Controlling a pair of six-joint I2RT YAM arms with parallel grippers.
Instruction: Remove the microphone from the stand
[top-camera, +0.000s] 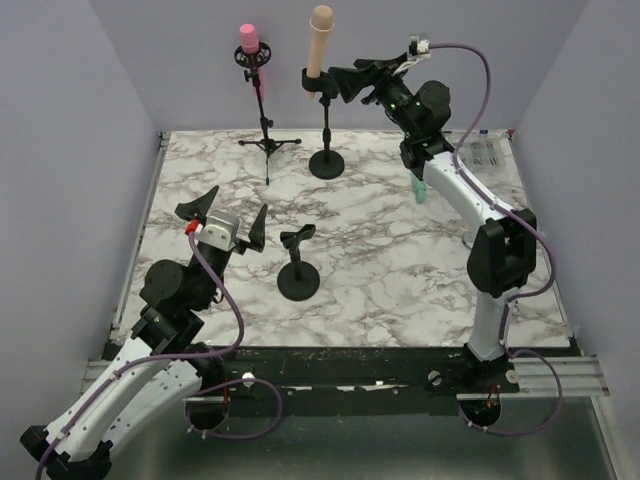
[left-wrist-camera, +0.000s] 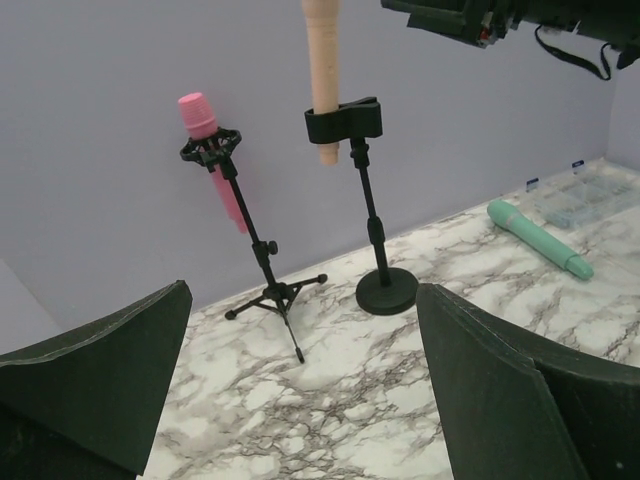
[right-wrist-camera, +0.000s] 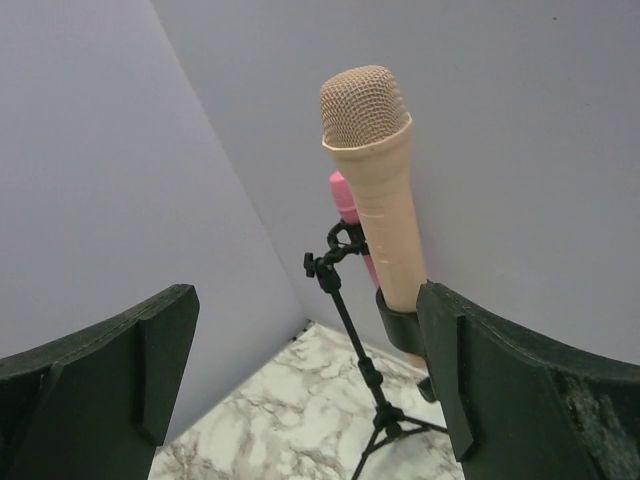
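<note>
A beige microphone (top-camera: 319, 42) stands upright in the clip (top-camera: 318, 82) of a round-base stand (top-camera: 326, 163) at the back of the table. My right gripper (top-camera: 347, 80) is open, raised level with the clip, just right of it and apart from it. In the right wrist view the beige microphone (right-wrist-camera: 375, 190) rises beside the right finger, and the clip (right-wrist-camera: 400, 325) is partly hidden behind that finger. A pink microphone (top-camera: 249, 40) sits in a tripod stand (top-camera: 268, 143). My left gripper (top-camera: 226, 218) is open and empty, high at the left.
An empty short black stand (top-camera: 298, 268) stands in the middle front. A green microphone (left-wrist-camera: 540, 238) lies at the right, partly hidden by my right arm in the top view. A clear plastic box (left-wrist-camera: 590, 195) lies at the back right. Purple walls enclose the table.
</note>
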